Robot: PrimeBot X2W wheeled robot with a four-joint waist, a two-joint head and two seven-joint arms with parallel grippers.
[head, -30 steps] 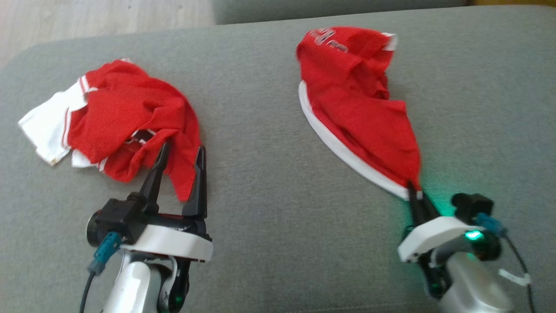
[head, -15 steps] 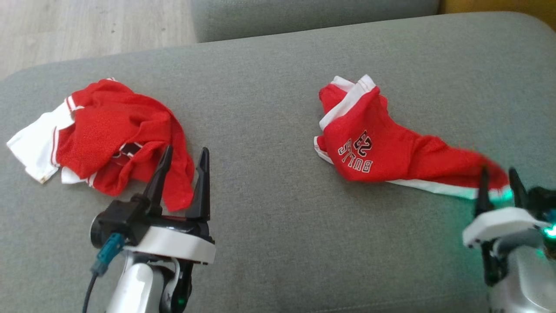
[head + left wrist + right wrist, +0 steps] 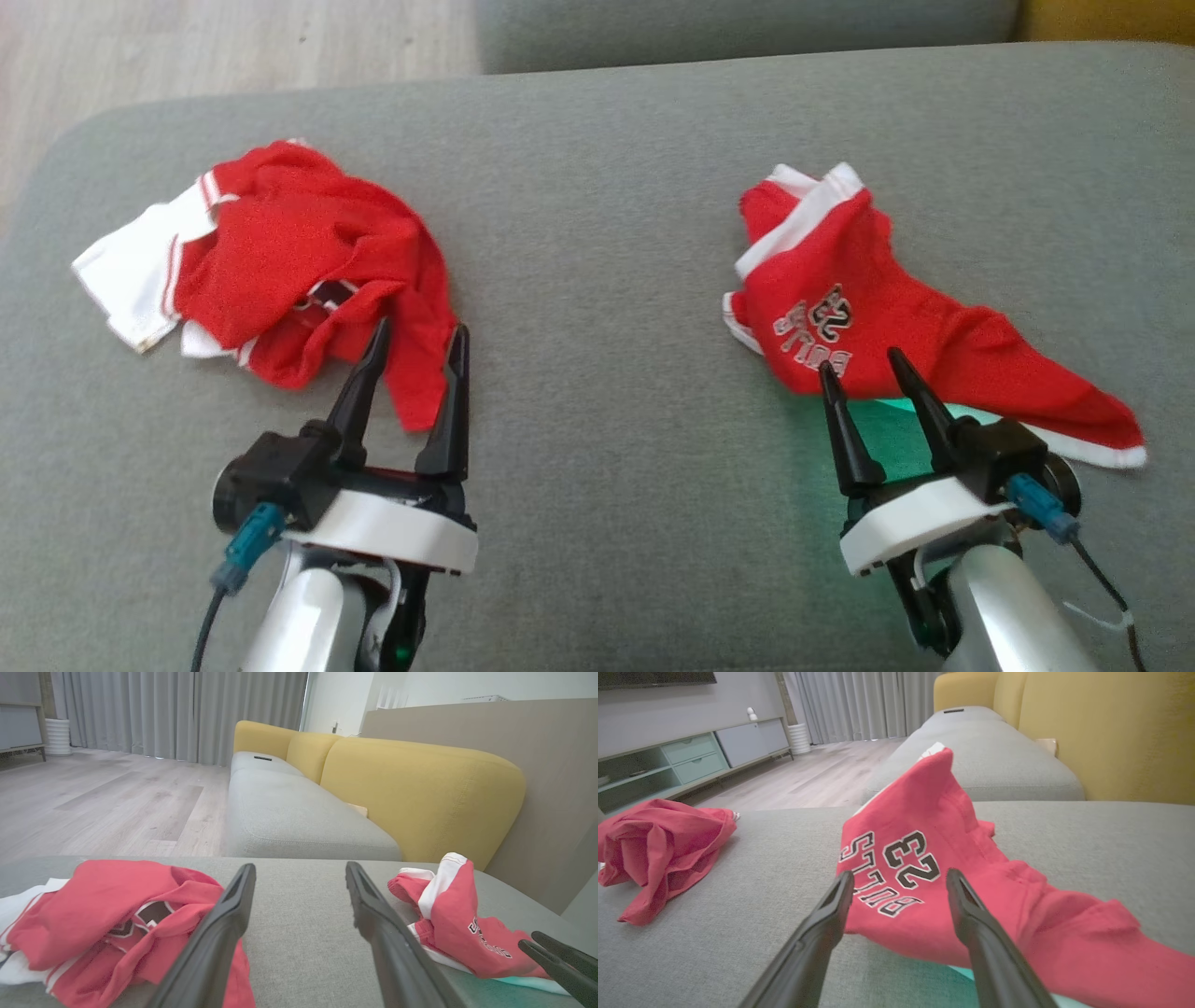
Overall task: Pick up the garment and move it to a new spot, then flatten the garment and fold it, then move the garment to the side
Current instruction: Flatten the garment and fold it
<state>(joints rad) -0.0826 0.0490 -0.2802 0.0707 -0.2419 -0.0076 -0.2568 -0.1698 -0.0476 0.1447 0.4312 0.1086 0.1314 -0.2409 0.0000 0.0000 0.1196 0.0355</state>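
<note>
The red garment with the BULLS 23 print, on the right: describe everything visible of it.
The red garment looks like soft jersey knit, with white trim and a black-and-white BULLS 23 print facing up. It lies crumpled on the grey sofa cushion, one bunched end raised, a tail trailing to the robot's right. The right claw stands open at its near edge, not gripping it.

The right gripper (image 3: 859,359) has let go of the red-and-white cloth garment (image 3: 971,355). Its jaws stand apart now, and the garment lies slumped on the grey sofa cushion (image 3: 607,233).
</note>
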